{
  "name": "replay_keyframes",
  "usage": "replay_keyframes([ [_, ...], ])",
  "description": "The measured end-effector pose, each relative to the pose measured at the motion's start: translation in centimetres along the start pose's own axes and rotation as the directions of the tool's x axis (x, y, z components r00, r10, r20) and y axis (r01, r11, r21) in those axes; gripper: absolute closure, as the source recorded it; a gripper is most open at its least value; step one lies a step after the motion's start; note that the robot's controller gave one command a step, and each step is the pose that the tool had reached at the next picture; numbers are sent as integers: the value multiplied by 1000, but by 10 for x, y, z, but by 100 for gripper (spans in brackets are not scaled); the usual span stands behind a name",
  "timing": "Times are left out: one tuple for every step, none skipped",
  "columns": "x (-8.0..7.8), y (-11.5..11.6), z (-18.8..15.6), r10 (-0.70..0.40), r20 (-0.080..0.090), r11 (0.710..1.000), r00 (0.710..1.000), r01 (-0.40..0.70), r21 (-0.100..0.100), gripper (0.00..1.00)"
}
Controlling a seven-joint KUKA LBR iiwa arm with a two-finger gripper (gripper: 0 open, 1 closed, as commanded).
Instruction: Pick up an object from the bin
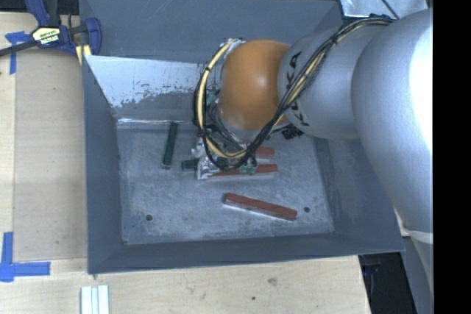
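My gripper (204, 164) is low in the middle of the bin, under the orange cover, with its metal tip close to the floor. Right beside it, to the right, lie reddish-brown flat bars (257, 168), partly hidden by the gripper and cables. A dark green stick (170, 144) lies upright-angled a little to the left of the gripper, apart from it. A longer reddish-brown bar (260, 207) lies flat below the gripper, nearer the front wall.
The arm and its cables cover the bin's right and back part. Bare bin floor stretches to the left and front left of the gripper.
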State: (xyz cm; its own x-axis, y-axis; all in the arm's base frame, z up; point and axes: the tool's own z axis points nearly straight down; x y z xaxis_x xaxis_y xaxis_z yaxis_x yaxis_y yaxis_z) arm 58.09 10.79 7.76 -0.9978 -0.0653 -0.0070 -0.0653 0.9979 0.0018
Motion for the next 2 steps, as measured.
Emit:
replay_keyframes([
  [0,0,0,1,0,1000,1000,-1,0,100],
  [41,8,-137,-17,-5,1000,1000,17,1,100],
])
